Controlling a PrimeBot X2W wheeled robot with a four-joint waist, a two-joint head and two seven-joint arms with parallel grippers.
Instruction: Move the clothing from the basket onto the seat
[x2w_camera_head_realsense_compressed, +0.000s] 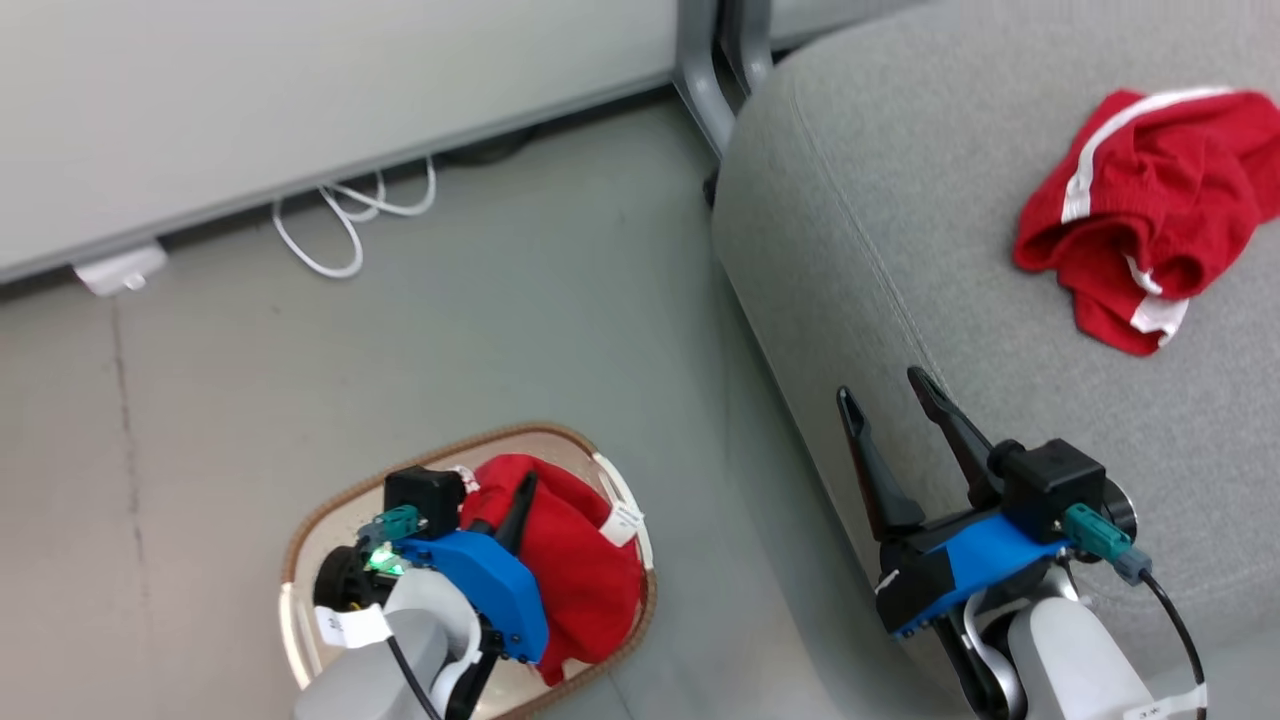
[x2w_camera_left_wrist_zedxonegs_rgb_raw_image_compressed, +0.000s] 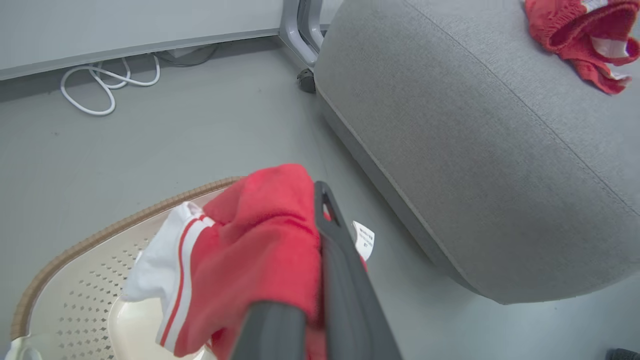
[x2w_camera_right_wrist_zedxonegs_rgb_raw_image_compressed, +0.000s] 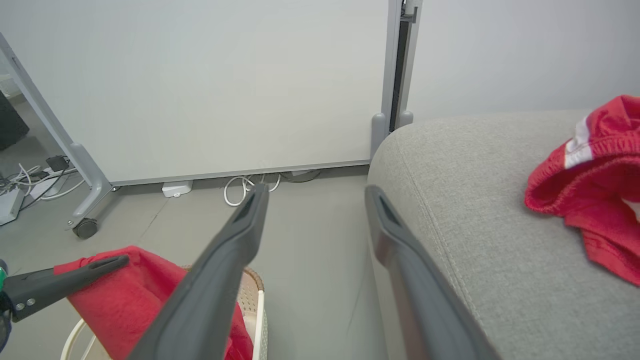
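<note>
The left gripper (x2w_camera_head_realsense_compressed: 522, 495) is closed on a bright red fabric sports garment with white striped trim (x2w_camera_head_realsense_compressed: 585, 575). The left wrist view shows the cloth bunched against one dark finger (x2w_camera_left_wrist_zedxonegs_rgb_raw_image_compressed: 332, 235), with a small white tag (x2w_camera_left_wrist_zedxonegs_rgb_raw_image_compressed: 363, 240) sticking out beside it. This held garment hangs over the cream-white perforated plastic laundry basket with the brown woven-look rim (x2w_camera_head_realsense_compressed: 500, 434). The basket stands on the grey floor (x2w_camera_head_realsense_compressed: 450, 330), just beside the large grey fabric-upholstered seat cushion (x2w_camera_head_realsense_compressed: 880, 200). Whether the cloth's lower folds touch the basket's bottom cannot be told.

The right gripper (x2w_camera_head_realsense_compressed: 884, 388) has its jaws spread wide with nothing between them. It hovers at the seat cushion's left edge with its fingers pointing towards the wall.

A second red garment with white stripes (x2w_camera_head_realsense_compressed: 1150, 210) lies crumpled on top of the seat cushion, well apart from both grippers.

A looped white cable (x2w_camera_head_realsense_compressed: 345, 215) lies on the floor at the foot of a pale wall panel (x2w_camera_head_realsense_compressed: 300, 90).
</note>
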